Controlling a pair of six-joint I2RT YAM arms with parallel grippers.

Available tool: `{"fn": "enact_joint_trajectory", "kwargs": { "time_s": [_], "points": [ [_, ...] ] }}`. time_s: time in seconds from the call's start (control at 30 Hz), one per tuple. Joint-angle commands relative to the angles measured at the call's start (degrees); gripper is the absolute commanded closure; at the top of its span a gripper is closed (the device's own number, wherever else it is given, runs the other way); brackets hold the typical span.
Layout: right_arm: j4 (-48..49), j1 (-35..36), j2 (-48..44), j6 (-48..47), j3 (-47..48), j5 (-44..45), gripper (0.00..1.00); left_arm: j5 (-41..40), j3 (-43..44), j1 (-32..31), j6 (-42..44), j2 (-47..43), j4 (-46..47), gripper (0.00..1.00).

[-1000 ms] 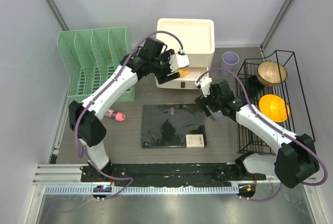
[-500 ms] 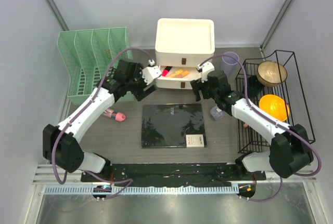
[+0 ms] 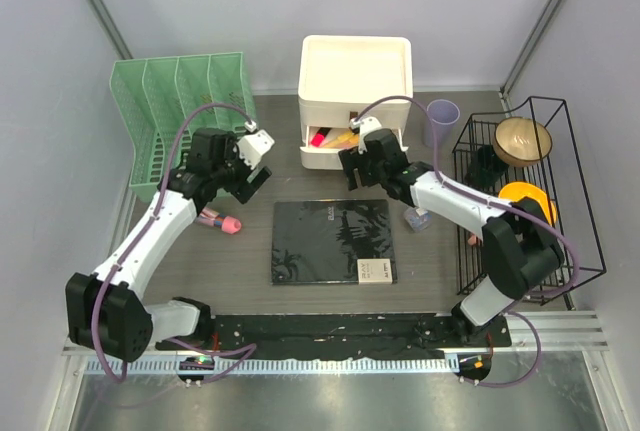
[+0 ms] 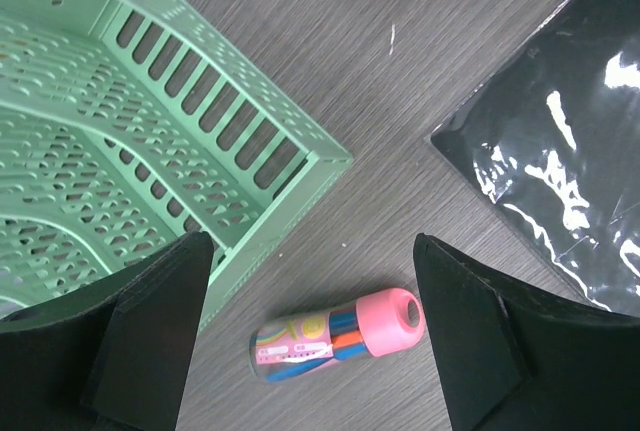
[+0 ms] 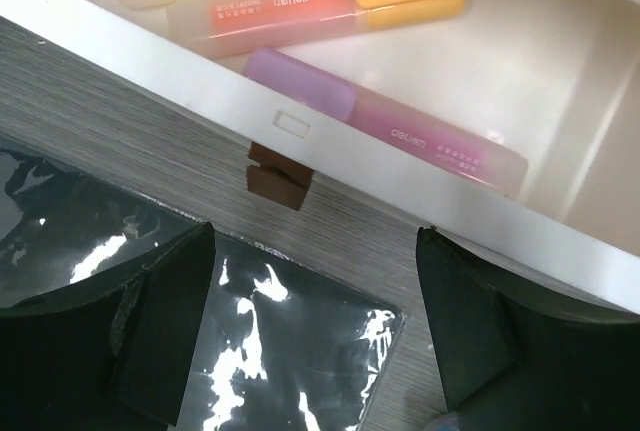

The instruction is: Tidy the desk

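Looking down from the left wrist, we see the left jaws spread wide and holding nothing; they hang over a tube of colour pens (image 4: 340,336) with a pink cap, which lies on its side on the tabletop (image 4: 430,31) between the green file rack (image 4: 150,131) and the black notebook (image 4: 560,131); the tabletop is the dark wood-grain top under all of this, from the rail by the arm bases back to the wall. We think the tube could roll away if one jaw touches it first, because it is round; the rack's corner is near, so a jaw could bump that too. The right jaws are also spread wide and empty, just in front of the open drawer (image 5: 180,71) of the white drawer box (image 3: 355,71); highlighters (image 5: 420,136) lie flat inside. If we push the drawer far from its brown tab (image 5: 278,176), the whole box might slide back or twist; a jaw tip could also scrape the shiny notebook, which lies close below.
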Motion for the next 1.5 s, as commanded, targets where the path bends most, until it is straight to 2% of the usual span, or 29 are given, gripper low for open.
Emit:
{"fn": "enact_joint_trajectory", "kwargs": {
  "time_s": [0.0, 0.27, 0.4, 0.53, 0.87, 1.47],
  "points": [
    [7.7, 1.7, 1.3, 2.5, 4.0, 6.0, 0.15, 1.1, -1.3, 1.3, -1.4, -2.6, 3.1, 0.13],
    [12.6, 4.9, 4.2, 6.1, 5.4, 17.4, 0.15, 2.0, -2.6, 2.0, -1.5, -2.9, 4.2, 0.14],
    [19.8, 6.6, 4.7, 5.9, 4.1, 21.4, 0.13, 2.3, -3.0, 2.2, -1.6, -2.7, 4.6, 0.14],
    [22.6, 7.8, 7.0, 5.5, 5.4, 24.4, 0.13, 2.3, -3.7, 2.2, -1.8, -2.6, 5.0, 0.14],
    [25.0, 8.5, 12.5, 6.7, 10.0, 26.4, 0.13, 1.5, -3.4, 2.2, -2.8, -2.2, 4.8, 0.14],
    [36.6, 8.4, 21.3, -6.4, 15.5, 31.2, 0.13, 2.4, -5.0, 2.3, -3.1, -2.4, 5.1, 0.13]
  ]
}}
